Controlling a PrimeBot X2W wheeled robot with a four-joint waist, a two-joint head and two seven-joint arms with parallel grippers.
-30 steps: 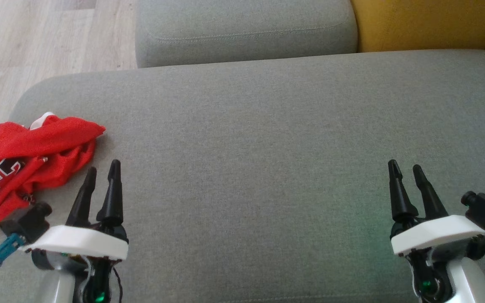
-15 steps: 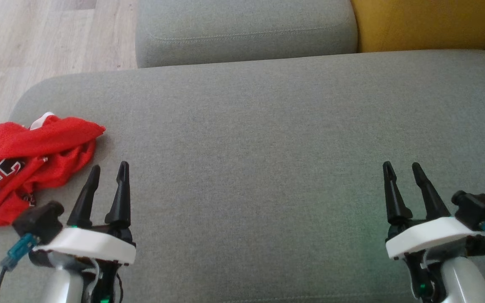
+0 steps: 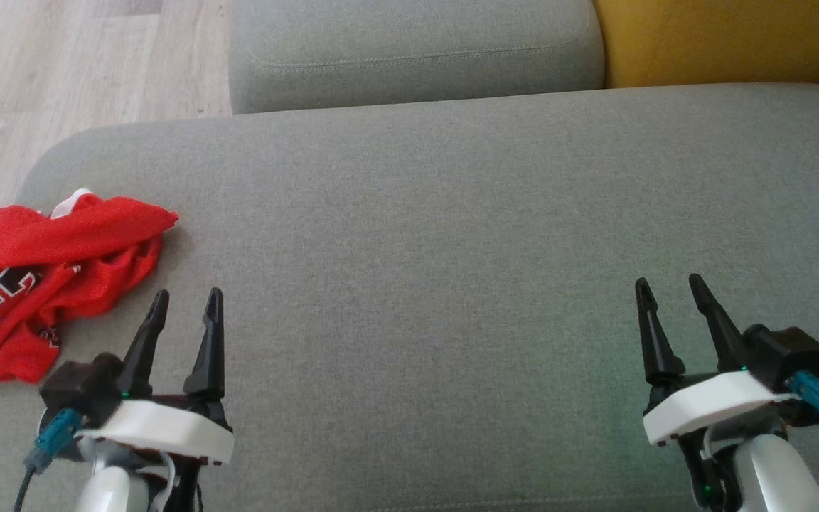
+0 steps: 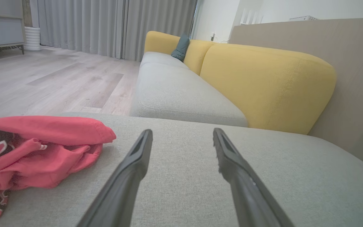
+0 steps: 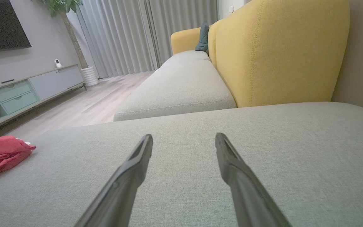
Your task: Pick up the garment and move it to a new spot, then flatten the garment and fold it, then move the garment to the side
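Note:
The garment [image 3: 47,274] is a crumpled red jersey with black and white lettering, lying at the left edge of the grey cushion [image 3: 438,235]. It also shows in the left wrist view as a red heap [image 4: 36,148] at the left, and as a small red patch [image 5: 2,156] in the right wrist view. My left gripper [image 3: 188,297] stands open just right of the garment, apart from it, nothing between its fingers. Far to the right, my right gripper [image 3: 669,283] is open and empty above bare cushion.
A second grey seat cushion [image 3: 409,50] lies beyond, with a yellow backrest [image 3: 722,39] at the upper right. Wooden floor [image 3: 61,64] lies past the cushion's left edge. A low TV cabinet [image 5: 27,91] stands across the room.
Both grippers have drawn back toward the bottom of the head view. The left gripper has shifted slightly right, away from the garment. The garment has not moved.

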